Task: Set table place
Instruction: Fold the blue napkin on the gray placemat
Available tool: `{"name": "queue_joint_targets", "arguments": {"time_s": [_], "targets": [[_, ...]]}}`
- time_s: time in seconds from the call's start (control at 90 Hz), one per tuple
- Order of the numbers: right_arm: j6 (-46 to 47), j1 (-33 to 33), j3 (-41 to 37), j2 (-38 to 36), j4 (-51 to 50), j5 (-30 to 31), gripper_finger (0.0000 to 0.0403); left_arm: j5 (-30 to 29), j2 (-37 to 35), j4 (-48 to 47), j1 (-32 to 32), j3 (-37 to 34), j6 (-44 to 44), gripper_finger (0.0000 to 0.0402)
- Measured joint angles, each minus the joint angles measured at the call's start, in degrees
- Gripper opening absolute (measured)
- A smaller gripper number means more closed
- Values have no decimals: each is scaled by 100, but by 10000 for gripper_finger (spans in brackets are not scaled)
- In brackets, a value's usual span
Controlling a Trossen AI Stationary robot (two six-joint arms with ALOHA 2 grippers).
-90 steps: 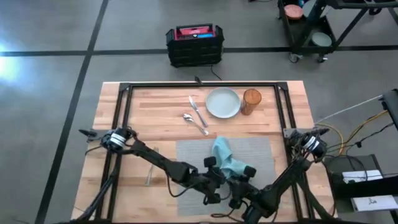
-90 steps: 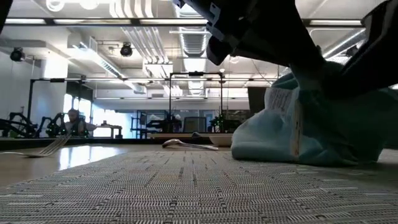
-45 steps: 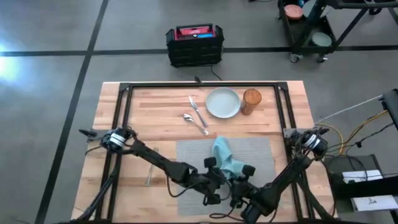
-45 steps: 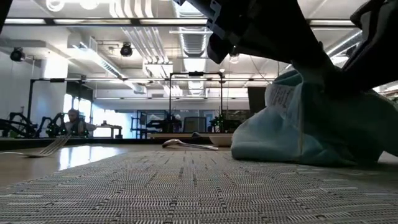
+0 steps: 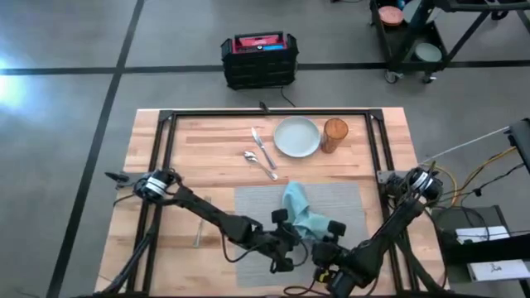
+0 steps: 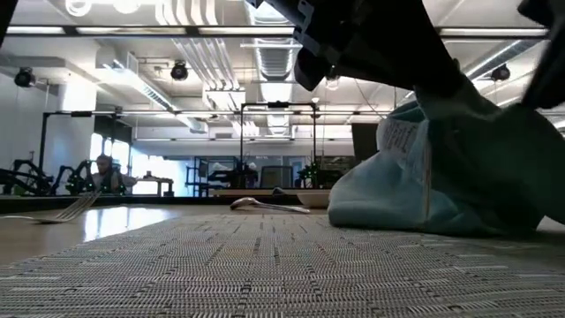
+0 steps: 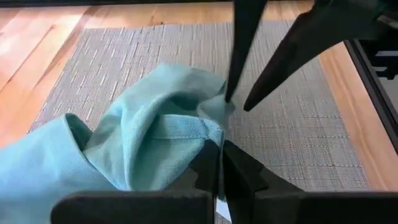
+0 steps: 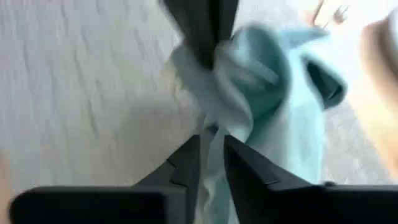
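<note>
You're early in the job: nearest you, left claw (image 5: 291,240) is clenched on a corner of the teal napkin (image 5: 300,212), right claw (image 5: 325,246) has let go of its cloth, napkin bunched on the grey placemat (image 5: 257,207), not yet flat. Fork (image 5: 199,234) lies left of the mat on the surface (image 5: 207,141). Far side: spoon (image 5: 248,155), knife (image 5: 262,147), plate (image 5: 296,136), amber glass (image 5: 334,135), all still to place imo.

Both arms reach low toward each other, left gripper (image 5: 291,237) fingers pinched closed and right gripper (image 5: 321,241) fingers parted.
</note>
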Motion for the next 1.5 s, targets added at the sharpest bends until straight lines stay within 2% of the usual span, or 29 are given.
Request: {"name": "queue_joint_targets", "arguments": {"time_s": [0.111, 0.256, 0.367, 0.478, 0.567, 0.678, 0.767, 0.856, 0.911, 1.067, 1.222, 1.378, 1.5], "targets": [[-132, -63, -4, 23, 29, 298, 124, 63, -4, 0, 4, 0, 0, 0], [-258, -177, -21, 41, 62, 321, 171, 91, -4, 0, 7, 0, 0, 0], [-450, -271, -109, 41, 226, 313, 191, 91, -4, 17, 7, 0, 0, 0], [-698, -332, -255, 41, 764, 297, 195, 91, -4, 35, 7, 0, 2, 0], [-969, -337, -303, 41, 1180, 304, 184, 91, -4, 35, 7, 0, 2, 0], [-1014, -342, -322, 41, 1210, 290, 152, 91, -4, 37, 7, 0, 2, 0], [-879, -363, -366, 43, 1206, 286, 101, 89, -4, 37, 7, 0, 2, 0], [-774, -376, -433, 43, 1212, 263, 34, 87, -4, 42, 7, 0, 2, 0], [-679, -376, -477, 43, 1204, 233, 12, 87, -4, 38, 7, 0, 2, 0], [-607, -319, -485, 43, 1267, -270, 5, 91, -21, 26, 7, 0, 21, 3], [-579, -117, -487, 46, 1395, -488, 2, 87, -101, 20, 4, 0, 44, 9], [-392, 94, -529, 49, 1425, -651, 1, 74, -120, -328, 4, 11, 7, 8], [-63, 265, -647, 49, 1420, -505, 0, 73, -113, -443, 8, 9, -92, 3]]}}
